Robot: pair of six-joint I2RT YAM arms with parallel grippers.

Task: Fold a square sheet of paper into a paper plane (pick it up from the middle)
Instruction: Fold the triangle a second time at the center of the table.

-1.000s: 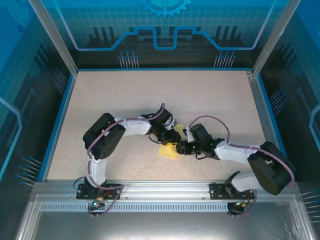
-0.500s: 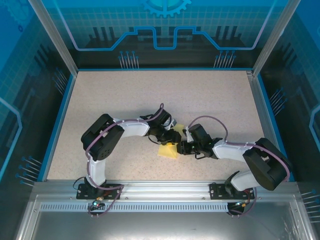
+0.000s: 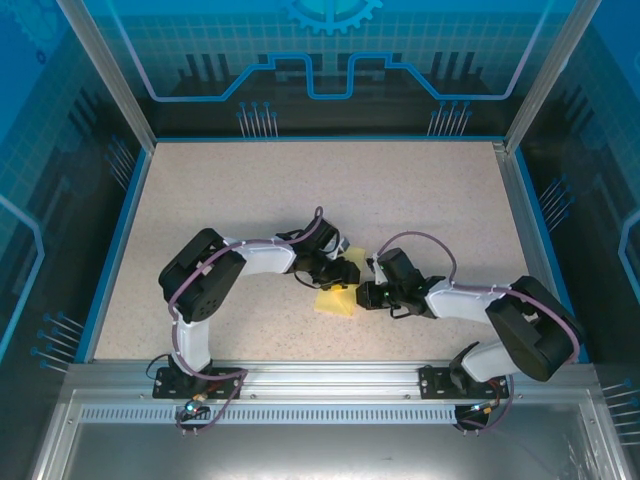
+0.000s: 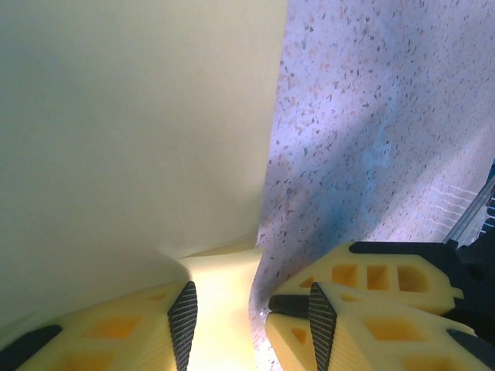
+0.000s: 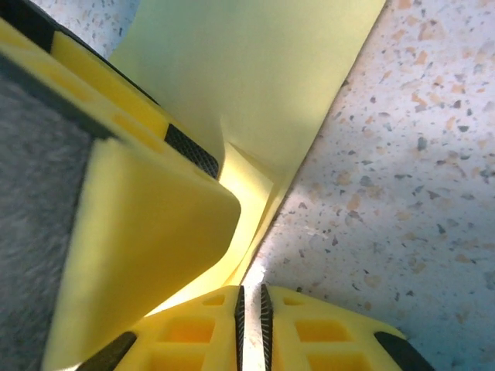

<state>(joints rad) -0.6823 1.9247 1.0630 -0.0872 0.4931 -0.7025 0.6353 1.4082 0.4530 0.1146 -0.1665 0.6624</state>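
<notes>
The square sheet of paper, yellow and folded, lies on the speckled table between both grippers. My left gripper reaches over it from the left, open. In the left wrist view a strip of paper runs between the fingers and a raised flap fills the left. My right gripper meets the sheet from the right. Its jaws are closed to a thin slit at the paper's edge, and only table shows in the slit. The big yellow block in the right wrist view is the left gripper's finger.
A blue rim and transparent walls border the table on three sides. A metal rail carrying both arm bases runs along the near edge. The two grippers stand almost touching over the paper, and a right finger is close beside my left one.
The right jaws have closed from partly open to a thin slit. The left gripper has shifted slightly to the left, and the yellow flap still shows beside it.
</notes>
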